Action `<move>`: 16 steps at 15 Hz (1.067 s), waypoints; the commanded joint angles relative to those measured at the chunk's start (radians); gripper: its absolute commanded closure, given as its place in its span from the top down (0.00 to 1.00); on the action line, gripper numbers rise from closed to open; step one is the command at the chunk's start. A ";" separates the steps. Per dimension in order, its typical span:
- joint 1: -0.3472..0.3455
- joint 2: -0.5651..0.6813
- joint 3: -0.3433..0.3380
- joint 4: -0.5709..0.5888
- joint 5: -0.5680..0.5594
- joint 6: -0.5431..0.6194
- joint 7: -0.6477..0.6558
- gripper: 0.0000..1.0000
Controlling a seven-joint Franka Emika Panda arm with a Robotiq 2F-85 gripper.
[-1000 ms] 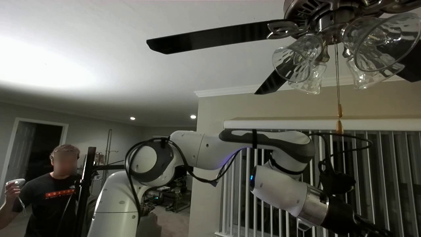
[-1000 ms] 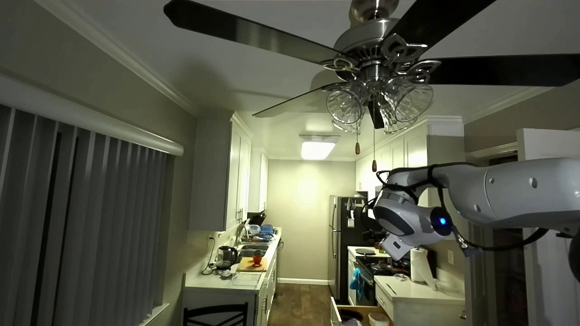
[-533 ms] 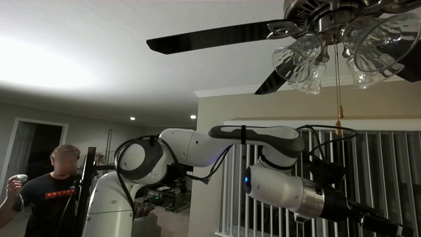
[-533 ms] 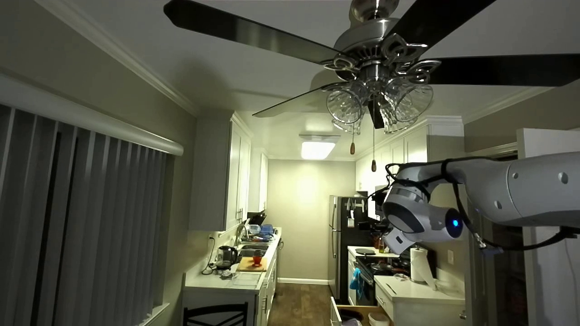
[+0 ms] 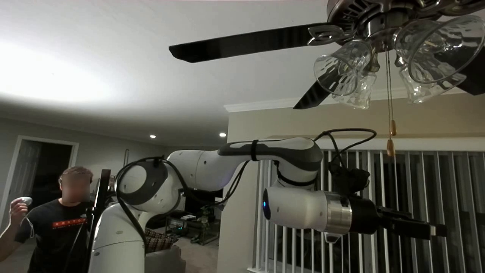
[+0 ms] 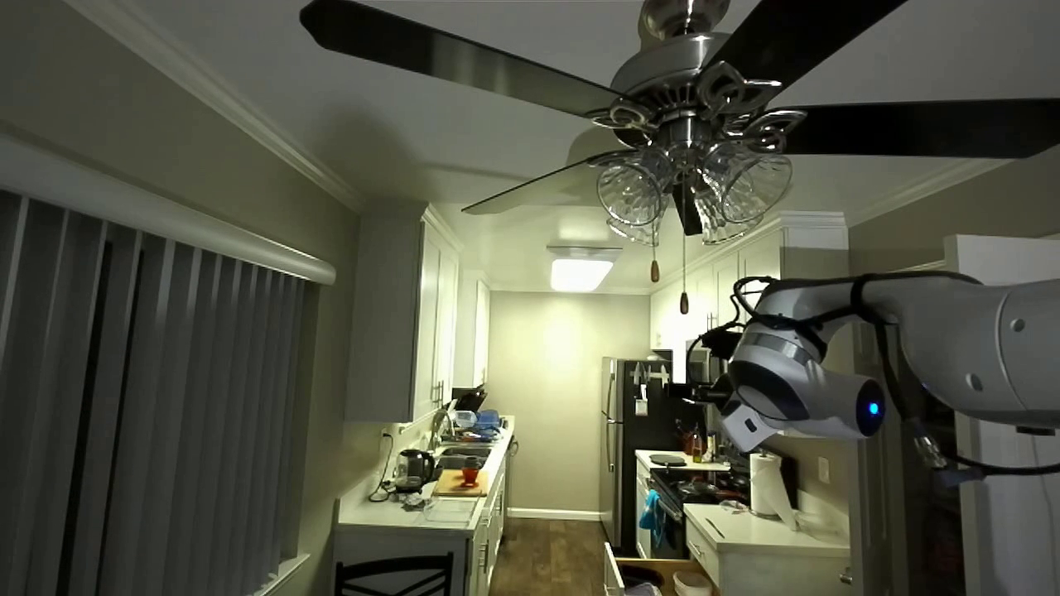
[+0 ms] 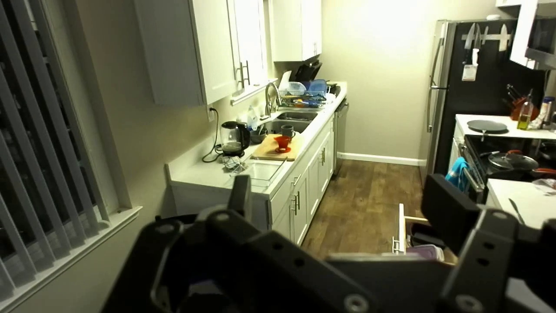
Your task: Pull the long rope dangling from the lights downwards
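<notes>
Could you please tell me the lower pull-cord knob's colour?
The lower pull-cord knob is amber-brown, clearest in an exterior view.

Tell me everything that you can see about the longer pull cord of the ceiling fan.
The longer pull cord is very thin and hangs nearly straight down from the fan hub, among the clear glass shades. It is too fine to tell chain from string. Its end carries a slim amber-brown knob, wood-like, lower than the shorter cord's knob. Nothing appears to touch this end; the fingers are apart from it.
</notes>
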State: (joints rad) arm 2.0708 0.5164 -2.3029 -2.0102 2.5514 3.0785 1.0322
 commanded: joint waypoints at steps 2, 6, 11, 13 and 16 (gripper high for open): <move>0.082 0.109 -0.092 -0.123 -0.011 -0.103 0.043 1.00; 0.163 0.140 -0.152 -0.175 -0.047 -0.145 0.072 1.00; 0.217 0.196 -0.193 -0.222 -0.095 -0.207 0.133 1.00; 0.184 0.234 -0.178 -0.220 -0.051 -0.224 0.137 1.00; 0.149 0.276 -0.159 -0.194 0.028 -0.203 0.153 1.00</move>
State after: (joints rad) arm 2.2540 0.7081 -2.4664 -2.1752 2.5144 2.9032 1.1385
